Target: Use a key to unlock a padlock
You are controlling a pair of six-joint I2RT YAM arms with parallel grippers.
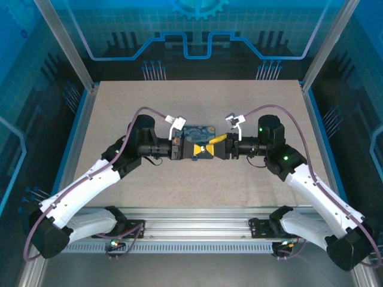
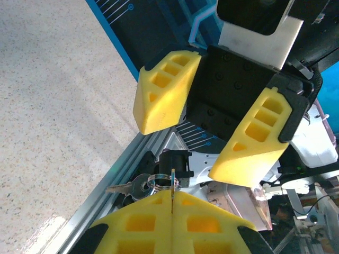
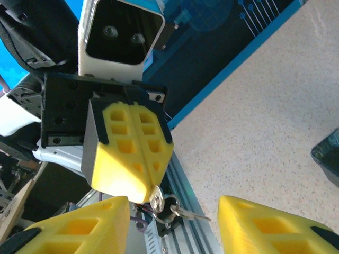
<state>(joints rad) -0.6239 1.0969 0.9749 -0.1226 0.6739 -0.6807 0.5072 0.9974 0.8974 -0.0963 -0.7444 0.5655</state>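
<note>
We are pinching the key [image 2: 173, 186] edge-on in the left claw [image 3: 139, 185], whose pads [image 2: 143, 222] are pressing fully together on it. A ring [image 2: 159, 183] and a spare key [image 2: 127, 187] are dangling at 9 o'clock of the tips in the left wrist view. The small dark block just beyond the tips, at 12 o'clock of the ring, we are taking for hardware by the rail [image 2: 176, 160]. No padlock seems to be hanging on the key, though we cannot tell for sure. The right claw [image 2: 185, 148] is facing the key with jaws standing wide, gripping nothing.

We are judging the main risk to be the key dropping as it passes to the right claw, since only the left claw appears to be carrying it. A right claw closing off-centre could be nudging it sideways and twisting the thin key in its pinch. The loose spare key could be getting caught in that closing gap.

The claws are meeting above the middle of a speckled beige table [image 1: 197, 185], with a dark blue box [image 1: 198, 130] at 12 o'clock of them and a metal rail [image 1: 191, 239] at 6 o'clock. Blue printed panels [image 1: 197, 36] are enclosing the cell.
</note>
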